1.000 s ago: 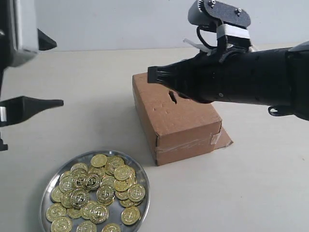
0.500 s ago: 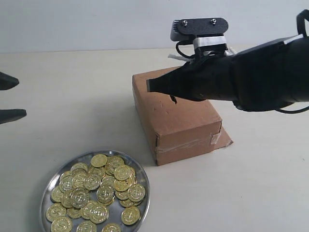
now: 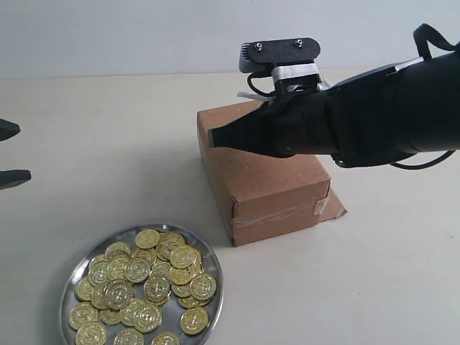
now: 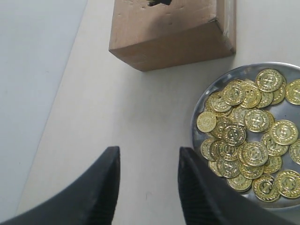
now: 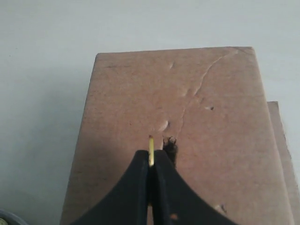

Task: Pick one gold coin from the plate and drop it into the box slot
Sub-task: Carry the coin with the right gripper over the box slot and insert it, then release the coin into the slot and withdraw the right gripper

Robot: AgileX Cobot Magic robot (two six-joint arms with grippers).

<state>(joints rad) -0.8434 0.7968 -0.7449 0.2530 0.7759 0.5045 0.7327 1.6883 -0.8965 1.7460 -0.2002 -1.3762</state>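
My right gripper (image 3: 215, 136) (image 5: 151, 154) is shut on a gold coin (image 5: 151, 149), held edge-on above the brown cardboard box (image 3: 262, 176) (image 5: 187, 117). The box slot (image 5: 169, 147), a dark ragged slit, lies just beside the coin's edge; in the exterior view the arm hides it. The silver plate (image 3: 208, 302) (image 4: 199, 108) holds several gold coins (image 3: 140, 284) (image 4: 248, 140) at the front left. My left gripper (image 3: 11, 152) (image 4: 147, 157) hangs open over bare table beside the plate, nothing between its fingers.
The box (image 4: 168, 35) has a taped end and a flap (image 3: 334, 208) sticking out at its base on the right. The pale tabletop (image 3: 108, 144) lies bare between the left gripper, plate and box.
My right gripper with the coin has moved down over the box top, now covering the slot in the exterior view. The left gripper has pulled back toward the left edge.
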